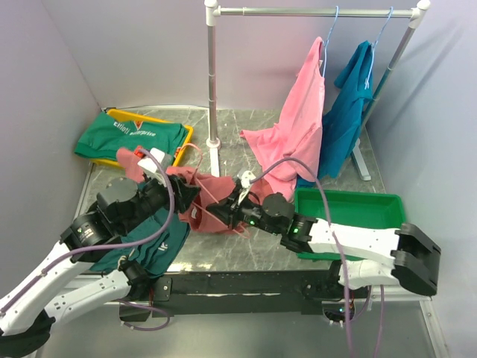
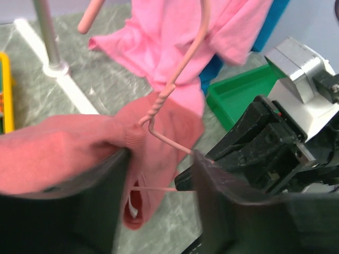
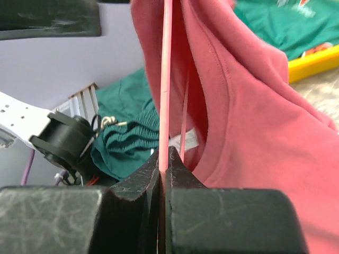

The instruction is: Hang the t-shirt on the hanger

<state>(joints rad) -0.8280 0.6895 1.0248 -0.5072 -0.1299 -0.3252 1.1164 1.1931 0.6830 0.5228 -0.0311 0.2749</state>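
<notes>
Jaws of the right gripper (image 3: 163, 159) are pressed shut on a thin wire of the one hanger (image 2: 177, 87). Jaws of the left gripper (image 2: 160, 180) stand apart, and the one t-shirt (image 3: 249, 132) lies against one finger. The t-shirt hangs on the hanger between both grippers, above the counter (image 1: 246, 160). Behind, a pink shirt (image 1: 298, 127) and a teal shirt (image 1: 346, 119) hang on the rail (image 1: 313, 12). One green tray (image 1: 350, 195) sits just beside the right arm.

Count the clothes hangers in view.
3: salmon-pink hanger in the right gripper; two light blue hangers on the rail, under the pink shirt and teal shirt. Others may be hidden.
</notes>
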